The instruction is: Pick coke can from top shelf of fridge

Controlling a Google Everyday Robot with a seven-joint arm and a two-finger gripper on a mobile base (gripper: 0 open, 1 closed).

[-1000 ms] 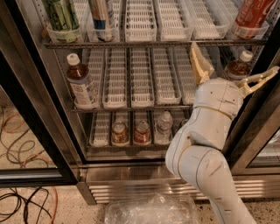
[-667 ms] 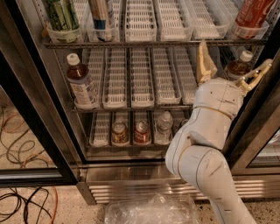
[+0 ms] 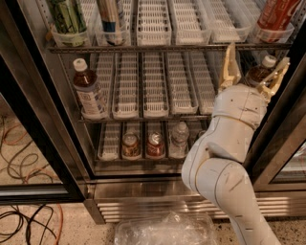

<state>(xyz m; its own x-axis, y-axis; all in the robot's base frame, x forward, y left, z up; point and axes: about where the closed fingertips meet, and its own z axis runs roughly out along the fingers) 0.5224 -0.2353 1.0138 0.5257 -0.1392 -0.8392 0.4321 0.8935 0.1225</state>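
Note:
The coke can (image 3: 276, 14), tall and red with white script, stands at the right end of the top shelf (image 3: 167, 47) of the fridge (image 3: 57, 124), its lid cut off by the frame's top edge. My gripper (image 3: 256, 61) is open, its two tan fingers (image 3: 230, 67) pointing up, one each side of a brown tea bottle (image 3: 259, 72) on the middle shelf. The fingertips reach just under the top shelf's front rail, below and left of the coke can. The white arm (image 3: 224, 143) rises from the bottom right.
A green-labelled can (image 3: 67, 16) and a blue-and-white can (image 3: 111, 16) stand on the top shelf's left. A brown tea bottle (image 3: 89, 93) is on the middle shelf left. Two short cans (image 3: 130, 145) and a water bottle (image 3: 179, 138) sit on the bottom shelf. Cables (image 3: 19, 143) lie on the floor.
The gripper has risen a little towards the top shelf and shifted slightly right. The cans and bottles have not moved.

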